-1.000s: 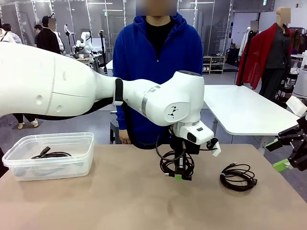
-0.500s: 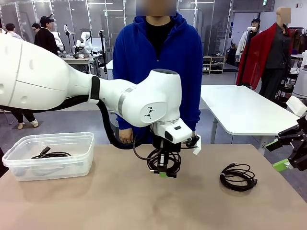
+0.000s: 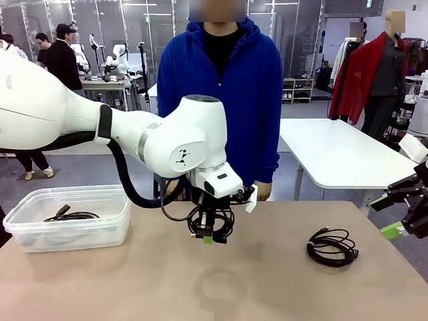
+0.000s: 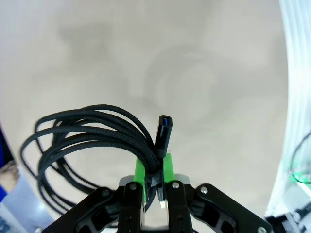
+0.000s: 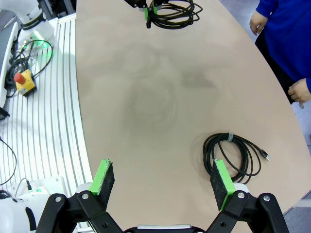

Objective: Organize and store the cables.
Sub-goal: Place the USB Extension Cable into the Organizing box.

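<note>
Front view: the surface (image 3: 134,287) carries a clear bin (image 3: 40,234) at its left edge, with one coiled cable (image 3: 72,216) already stored inside. The left pincer (image 3: 208,238), clamped shut on a second coil (image 4: 97,131) of braided black cord, hangs it above mid-surface, probably bound for the bin. The right pincer (image 5: 162,177) gapes empty near a third coil (image 3: 332,247) lying by the right edge.

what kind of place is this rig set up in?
Probably a robotics lab or test hall: a yellow emergency-stop box beside the table, glass partitions, and a white worktable behind the person.
</note>
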Controlling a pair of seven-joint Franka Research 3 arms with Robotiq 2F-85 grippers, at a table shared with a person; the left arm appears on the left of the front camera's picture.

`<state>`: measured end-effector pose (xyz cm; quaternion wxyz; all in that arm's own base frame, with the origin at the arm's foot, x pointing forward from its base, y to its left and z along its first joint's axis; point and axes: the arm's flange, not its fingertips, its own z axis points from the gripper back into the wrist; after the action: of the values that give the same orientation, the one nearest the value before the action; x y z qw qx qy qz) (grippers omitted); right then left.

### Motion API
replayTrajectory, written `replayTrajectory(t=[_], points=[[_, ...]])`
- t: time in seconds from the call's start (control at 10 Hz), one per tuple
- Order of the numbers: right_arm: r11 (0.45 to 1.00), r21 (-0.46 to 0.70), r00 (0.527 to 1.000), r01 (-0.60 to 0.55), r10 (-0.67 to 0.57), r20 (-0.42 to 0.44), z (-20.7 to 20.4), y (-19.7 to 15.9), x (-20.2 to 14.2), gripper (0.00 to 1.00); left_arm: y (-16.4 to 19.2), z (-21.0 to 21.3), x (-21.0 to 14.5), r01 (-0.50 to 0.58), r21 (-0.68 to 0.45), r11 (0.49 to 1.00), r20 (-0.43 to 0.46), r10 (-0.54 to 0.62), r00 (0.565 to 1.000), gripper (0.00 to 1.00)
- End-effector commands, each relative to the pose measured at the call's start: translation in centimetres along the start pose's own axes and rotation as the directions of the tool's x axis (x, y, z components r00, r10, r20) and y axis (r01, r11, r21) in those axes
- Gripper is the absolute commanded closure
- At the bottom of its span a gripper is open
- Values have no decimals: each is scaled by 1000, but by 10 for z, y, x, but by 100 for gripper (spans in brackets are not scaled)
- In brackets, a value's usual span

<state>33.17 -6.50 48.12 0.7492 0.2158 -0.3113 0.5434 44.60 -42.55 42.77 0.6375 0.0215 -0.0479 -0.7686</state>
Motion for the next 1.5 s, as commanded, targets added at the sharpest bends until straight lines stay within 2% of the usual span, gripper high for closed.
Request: replayTrajectory(t=[0.0,0.3,0.7,1.2,1.4], points=[[1000,4,1000,4,-4,13,-1,1,0,0,-4,5,-25,-9,0,1000,61,9,998,84],[1000,4,1000,4,-4,13,-1,1,0,0,10,11,-56,-30,-11,999,87,31,996,84],[1000,4,1000,4,-4,13,-1,1,0,0,16,34,-94,-87,37,995,83,84,993,84],[1000,4,1000,4,-4,13,-1,1,0,0,8,58,-141,-217,76,973,13,217,976,84],[1000,4,1000,4,-4,13,-1,1,0,0,6,66,-168,-296,90,951,5,297,955,84]])
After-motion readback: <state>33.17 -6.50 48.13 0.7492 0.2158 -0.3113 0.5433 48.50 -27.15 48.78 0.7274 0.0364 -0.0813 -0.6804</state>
